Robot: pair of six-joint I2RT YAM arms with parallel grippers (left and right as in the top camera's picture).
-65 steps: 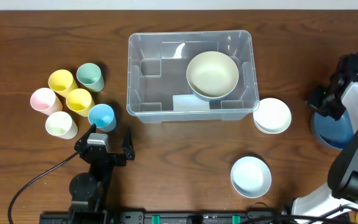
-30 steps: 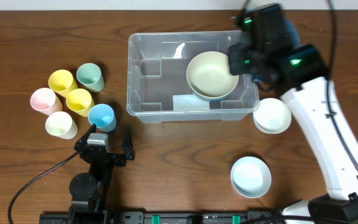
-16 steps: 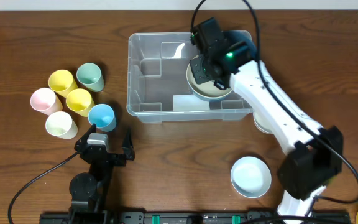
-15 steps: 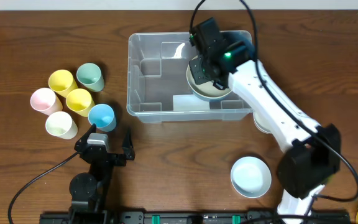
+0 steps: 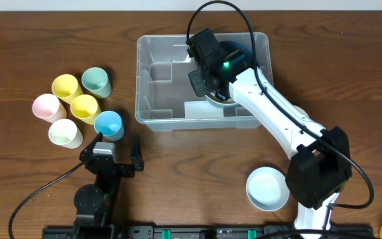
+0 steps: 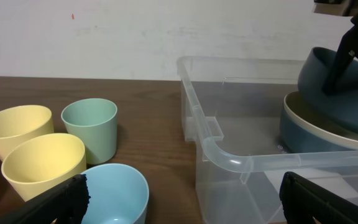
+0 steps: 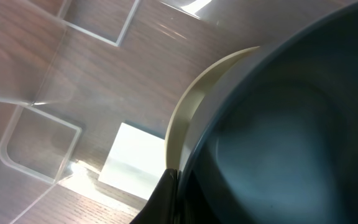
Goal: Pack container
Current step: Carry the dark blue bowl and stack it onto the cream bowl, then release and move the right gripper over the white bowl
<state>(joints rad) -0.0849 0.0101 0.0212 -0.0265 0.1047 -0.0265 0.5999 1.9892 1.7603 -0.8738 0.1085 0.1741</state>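
The clear container (image 5: 152, 123) stands mid-table with a cream bowl (image 5: 219, 99) inside at its right. My right gripper (image 5: 203, 72) reaches into it, shut on the rim of a dark blue bowl (image 5: 236, 52) that sits tilted in the cream bowl. In the right wrist view the dark blue bowl (image 7: 284, 143) fills the right half of the frame, the cream bowl's rim (image 7: 188, 112) curves beside it, and the gripper (image 7: 173, 183) pinches the blue rim over the container floor (image 7: 55, 74). My left gripper (image 5: 117, 156) rests open near the front edge. Its view shows the container (image 6: 229, 158) and both bowls (image 6: 337, 87).
Several pastel cups stand left of the container: yellow (image 5: 65, 85), green (image 5: 96, 81), pink (image 5: 45, 106), cream (image 5: 65, 133) and light blue (image 5: 109, 124), the last just ahead of the left gripper. A pale bowl (image 5: 268, 187) sits at the front right.
The right arm swung in from the right side with the dark blue bowl and carried it leftward over the cream bowl inside the container. The left arm has stayed still.
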